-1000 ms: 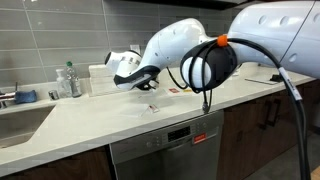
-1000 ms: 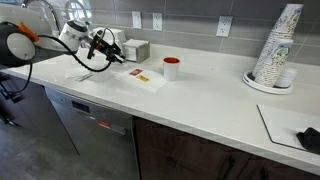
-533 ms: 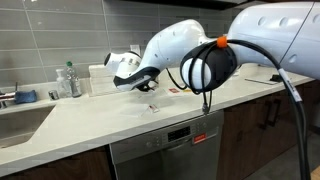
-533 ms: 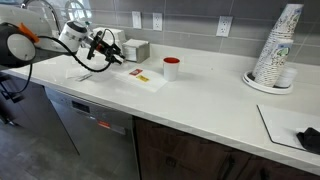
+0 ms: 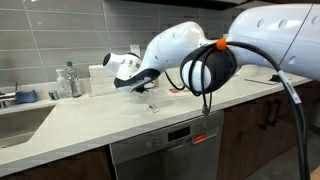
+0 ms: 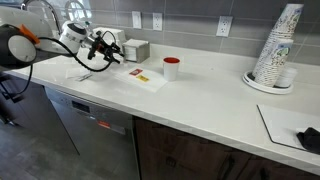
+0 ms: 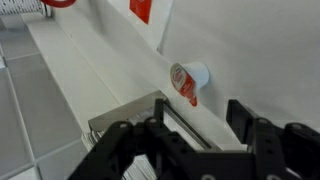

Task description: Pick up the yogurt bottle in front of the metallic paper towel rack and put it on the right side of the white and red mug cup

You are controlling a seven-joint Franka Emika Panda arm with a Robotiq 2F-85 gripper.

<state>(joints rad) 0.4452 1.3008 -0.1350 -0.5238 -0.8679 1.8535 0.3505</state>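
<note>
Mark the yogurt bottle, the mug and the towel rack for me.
yogurt bottle [image 7: 194, 75], wrist view, on its white body.
white and red mug cup [image 6: 171, 70], in an exterior view, on its side wall.
metallic paper towel rack [image 6: 137, 50], in an exterior view, on its front face.

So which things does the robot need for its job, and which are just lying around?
For the job: yogurt bottle, metallic rack, white and red mug, claw.
Just lying about: stack of paper cups, clear bottles, red-and-white card.
</note>
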